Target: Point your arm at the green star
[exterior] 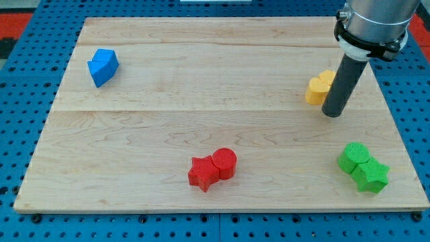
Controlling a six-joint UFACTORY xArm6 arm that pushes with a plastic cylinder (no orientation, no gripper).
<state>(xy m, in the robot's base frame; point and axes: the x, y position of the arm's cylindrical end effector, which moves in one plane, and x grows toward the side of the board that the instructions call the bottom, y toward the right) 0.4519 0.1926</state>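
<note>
Tool: straight dark rod with no jaws, holding nothing; my tip rests on the table at the view's right, just beside the yellow blocks' lower right edge.

Green star: lies near the table's lower right corner, below my tip and somewhat to the view's right of it, apart from it with bare wood between.

Items, from the view's left to right:
- Two blue blocks, angular, touching each other, near the upper left corner.
- Red star, low on the table near the middle, touching the red cylinder on its right.
- Two yellow blocks, touching, a heart and behind it an angular one, exact shape unclear, partly behind the rod.
- Green cylinder, touching the green star's upper left side.

Containers: table only, a pale wooden board on a blue pegboard, carrying all eight blocks.
</note>
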